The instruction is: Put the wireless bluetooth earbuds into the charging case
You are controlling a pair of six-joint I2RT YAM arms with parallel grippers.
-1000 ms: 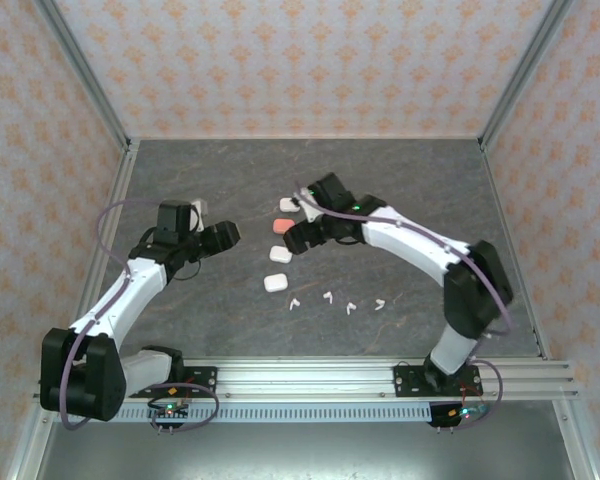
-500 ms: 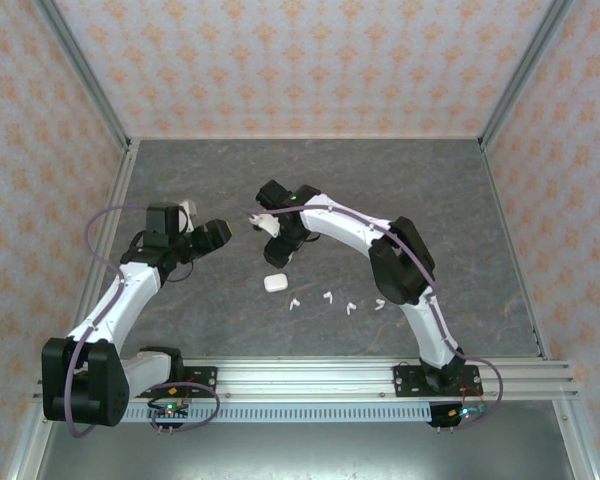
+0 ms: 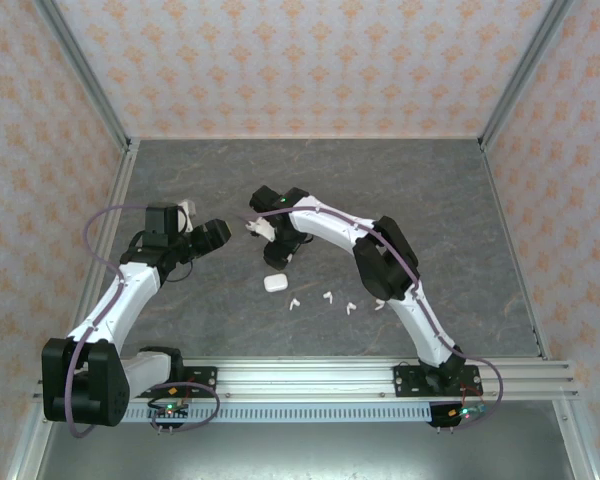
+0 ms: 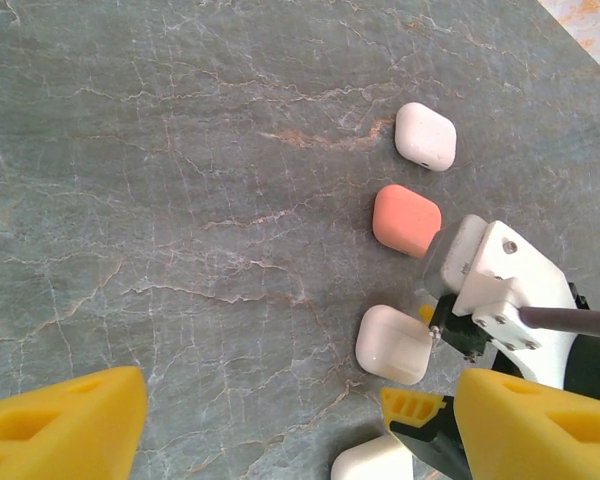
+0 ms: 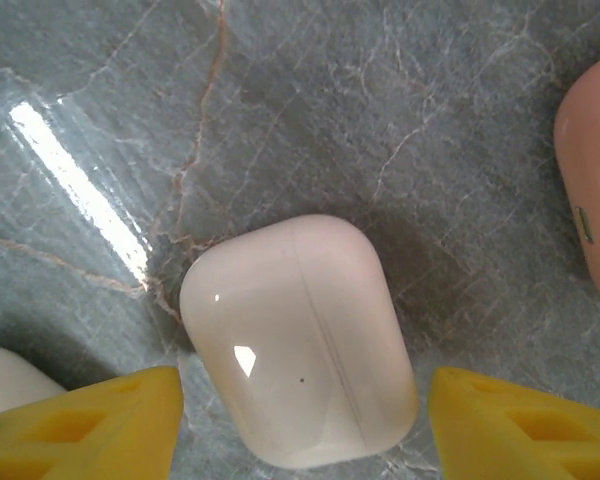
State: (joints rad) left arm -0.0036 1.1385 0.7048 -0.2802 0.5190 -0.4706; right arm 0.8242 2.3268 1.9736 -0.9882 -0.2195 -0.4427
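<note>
While flat, case lengthwise between fingertips

Glossy smooth plastic case — polished, veined stone table.

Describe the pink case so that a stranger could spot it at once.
On the grey stone-patterned table, look for the loose row of small rounded white cases. The pink case lies flat as the second in that row, with a white one on each side. It alone is salmon-coloured; every neighbour is white.
</note>
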